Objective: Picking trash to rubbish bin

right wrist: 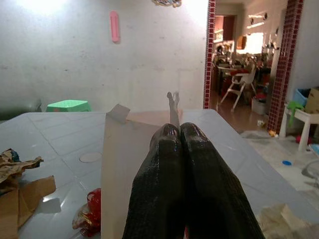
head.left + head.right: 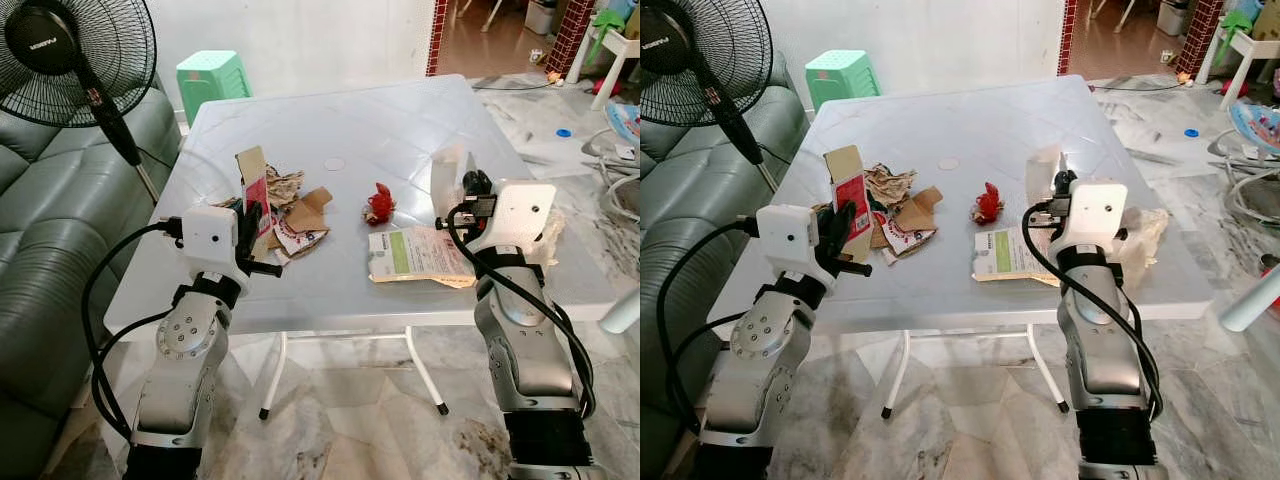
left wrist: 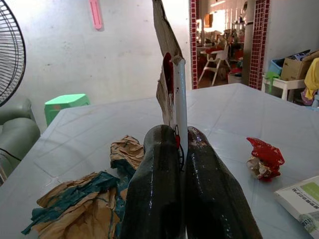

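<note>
Both end effectors are loaded. The left end effector [image 2: 250, 232] has its two black fingers [image 3: 154, 189] pressed together on the lower edge of a flattened red-and-tan carton [image 2: 253, 178]. The carton's long axis stands nearly upright, rising toward 12 o'clock above the fingers. The right end effector [image 2: 470, 190] is likewise clamped on a pale cardboard sheet [image 1: 124, 164], which is held on edge, rising above the fingers.

Loose trash lies between the two arms. A heap of crumpled brown paper and torn card [image 2: 295, 215] sits just beside the left end effector, at its 2 o'clock, and the left arm is the nearer to it. A red crumpled wrapper [image 2: 379, 204] lies near the table centre, at about 9 o'clock from the right end effector, which is the nearer arm. A printed green-and-white carton [image 2: 415, 253] lies flat just beside the right arm, its long axis running 9-to-3 o'clock. A crumpled pale wrapper [image 2: 1143, 240] rests at the table's right edge.

The table [image 2: 400, 120] is smooth white plastic on thin folding legs.

Around it are a marble-patterned floor [image 2: 350, 410], a dark green sofa [image 2: 50, 240] and a standing fan [image 2: 75, 60] at 9 to 10 o'clock, and a green stool [image 2: 212, 80] at 11 o'clock.

No rubbish bin can be made out, so the coming move probably calls for turning away from the table with both pieces held.
</note>
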You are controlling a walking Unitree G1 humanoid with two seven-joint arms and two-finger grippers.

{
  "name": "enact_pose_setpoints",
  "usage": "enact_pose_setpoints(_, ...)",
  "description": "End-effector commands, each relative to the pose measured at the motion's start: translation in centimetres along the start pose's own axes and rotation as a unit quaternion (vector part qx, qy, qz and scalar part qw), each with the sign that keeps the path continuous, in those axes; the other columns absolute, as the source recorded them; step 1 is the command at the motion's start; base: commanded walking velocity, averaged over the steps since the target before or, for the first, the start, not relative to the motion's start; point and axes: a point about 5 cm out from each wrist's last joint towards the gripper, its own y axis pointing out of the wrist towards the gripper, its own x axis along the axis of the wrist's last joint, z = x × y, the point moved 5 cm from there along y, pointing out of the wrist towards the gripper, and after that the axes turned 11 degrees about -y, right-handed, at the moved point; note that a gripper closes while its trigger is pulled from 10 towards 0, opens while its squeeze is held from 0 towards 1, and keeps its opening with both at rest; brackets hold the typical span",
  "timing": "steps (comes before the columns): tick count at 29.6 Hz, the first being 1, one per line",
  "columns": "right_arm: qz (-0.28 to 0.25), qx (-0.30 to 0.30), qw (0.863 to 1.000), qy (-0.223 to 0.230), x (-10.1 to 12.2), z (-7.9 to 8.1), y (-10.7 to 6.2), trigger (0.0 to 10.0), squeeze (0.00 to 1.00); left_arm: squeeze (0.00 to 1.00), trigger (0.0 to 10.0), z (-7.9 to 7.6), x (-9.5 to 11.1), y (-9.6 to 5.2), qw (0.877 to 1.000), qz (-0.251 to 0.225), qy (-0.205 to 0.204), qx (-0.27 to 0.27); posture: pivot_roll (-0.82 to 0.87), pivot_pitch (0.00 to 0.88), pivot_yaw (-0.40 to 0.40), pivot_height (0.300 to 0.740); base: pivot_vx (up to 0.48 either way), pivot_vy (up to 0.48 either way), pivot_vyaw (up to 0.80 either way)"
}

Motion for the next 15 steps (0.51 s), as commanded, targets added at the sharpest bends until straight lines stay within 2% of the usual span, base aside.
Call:
enact_pose_setpoints(1,-0.025,0.016,1.000,-0.003,1.49,0.53,0.61,10.0,0.00,0.00,10.0,0.35,0.32,-0.21,1.000,-0.008,0.009,0.012,0.03,0.024,0.051,0.740,0.000,0.000,0.00)
enact_pose_setpoints(15,-0.025,0.037,0.999,0.000,1.63,1.13,0.96,10.0,0.00,0.00,10.0,0.43,0.07,-0.62,1.000,-0.007,0.000,0.021,0.04,0.029,0.025,0.740,0.000,0.000,0.00)
